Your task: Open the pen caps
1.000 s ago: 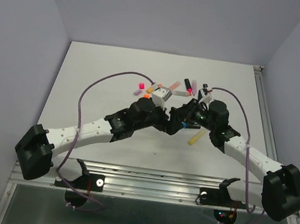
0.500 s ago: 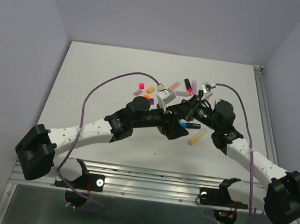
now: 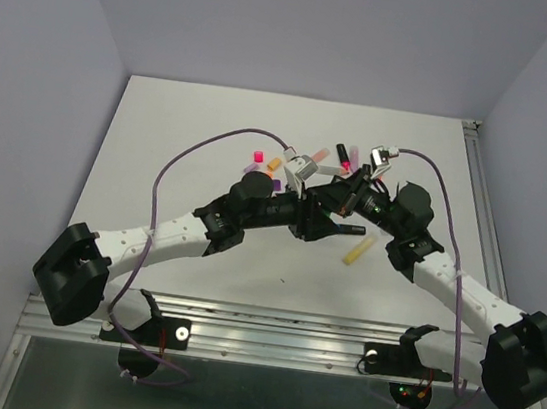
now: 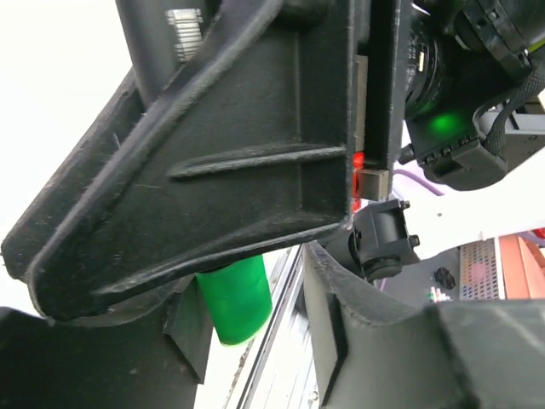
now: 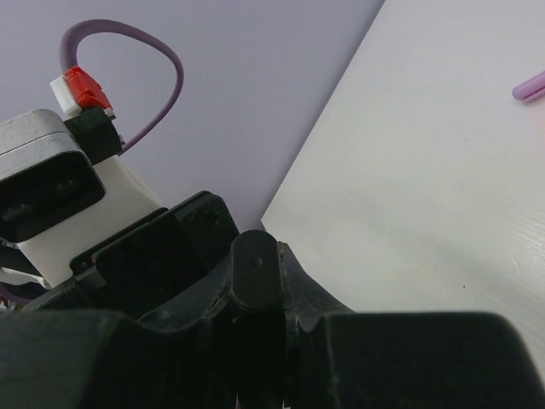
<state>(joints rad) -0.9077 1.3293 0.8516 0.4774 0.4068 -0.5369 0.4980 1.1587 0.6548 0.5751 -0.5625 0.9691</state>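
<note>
Both arms meet above the table's middle. My right gripper [image 3: 340, 201] [image 5: 255, 294] is shut on a black pen barrel [image 5: 255, 266], whose rounded end shows between its fingers. The pen's green cap [image 4: 234, 298] sticks out below the right gripper's finger [image 4: 238, 153]. My left gripper [image 3: 314, 217] [image 4: 264, 341] has the cap between its jaws. The cap lies against one pad, with daylight between it and the other finger [image 4: 336, 336]. Loose caps lie behind: pink [image 3: 258, 155], orange [image 3: 274, 163], purple [image 3: 278, 184].
Other pens lie around the grippers: a peach one [image 3: 315, 157], a black one with a pink end [image 3: 342, 155], a yellow one [image 3: 358, 249], a black one with a blue end [image 3: 353, 230]. A lilac pen [image 5: 532, 85] lies far off on the table.
The left gripper has moved back and right onto the pen in the right gripper, and its jaws have narrowed around the green cap. The right arm lifted a little.
</note>
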